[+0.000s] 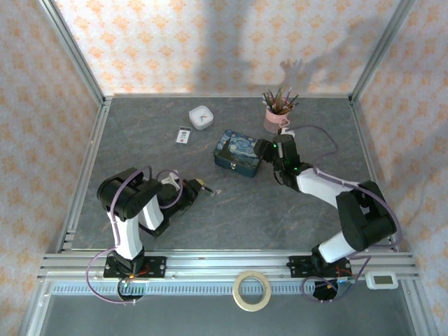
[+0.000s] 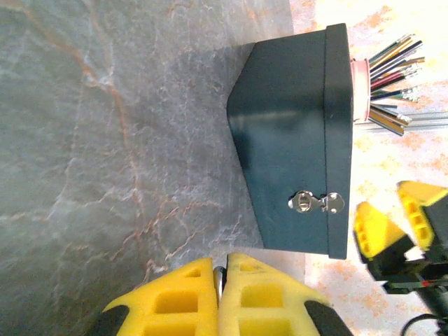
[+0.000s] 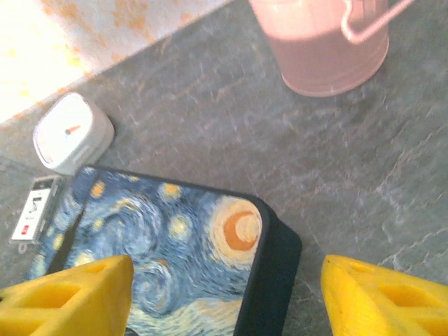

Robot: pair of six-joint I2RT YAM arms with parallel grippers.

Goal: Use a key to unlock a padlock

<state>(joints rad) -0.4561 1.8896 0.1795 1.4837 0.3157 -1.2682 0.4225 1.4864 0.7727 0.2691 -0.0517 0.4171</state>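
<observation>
My left gripper (image 1: 201, 186) lies low on the table at the left, shut on a thin rounded bit of silvery metal (image 2: 222, 274) that looks like the padlock's shackle. A tiny pale speck (image 1: 218, 191) sits just ahead of its fingertips, too small to name. The padlock shows at the left gripper's fingertips. The blue painted box (image 1: 238, 154) stands mid-table, and its silver latch (image 2: 316, 202) faces the left wrist camera with nothing hung on it. My right gripper (image 3: 224, 304) is open, its fingers straddling the box's right corner (image 3: 276, 245) without touching it.
A pink cup of pencils (image 1: 278, 112) stands behind the box. A white timer (image 1: 201, 117) and a small white-and-black card (image 1: 183, 135) lie at the back left. A tape roll (image 1: 252, 290) rests on the near rail. Metal frame posts edge the table.
</observation>
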